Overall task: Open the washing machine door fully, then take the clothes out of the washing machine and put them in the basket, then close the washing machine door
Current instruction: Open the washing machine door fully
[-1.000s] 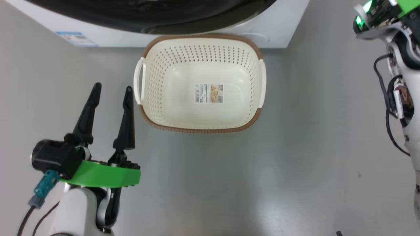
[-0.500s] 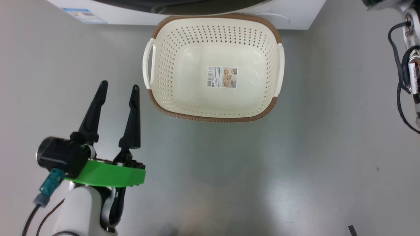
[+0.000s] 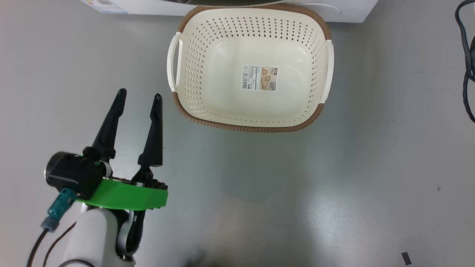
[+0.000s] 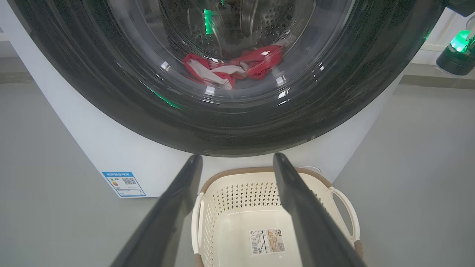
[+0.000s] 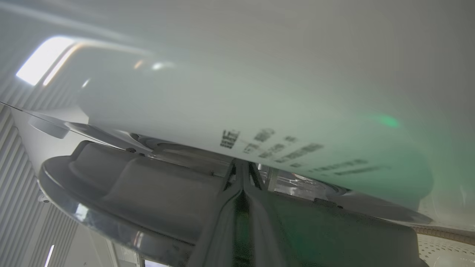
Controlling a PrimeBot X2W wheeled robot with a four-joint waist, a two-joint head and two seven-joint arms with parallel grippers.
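The cream basket (image 3: pixel 245 128) stands on the floor right before the white washing machine (image 3: pixel 349 11), with only a paper label in it. My left gripper (image 3: pixel 140 93) hangs open and holds nothing, to the basket's left. Along its fingers I see the washing machine door (image 4: pixel 111 92), its black rim lying against the machine's front (image 4: pixel 92 148), and the red clothes (image 4: pixel 259 61) behind the glass. The basket's rim (image 4: pixel 230 172) lies just below. My right gripper (image 5: pixel 242 165) is shut, its tips at the seam between the door's edge and the white front.
Bare grey floor spreads around the basket. Black cables of my right arm (image 3: pixel 468 55) hang at the right edge. Its green-lit wrist (image 4: pixel 458 52) sits by the door's upper right. A blue label (image 4: pixel 124 183) marks the machine's lower left front.
The head camera has tilted, so basket and machine sit higher and further right in its picture, and the right arm has left it. My left gripper stays open.
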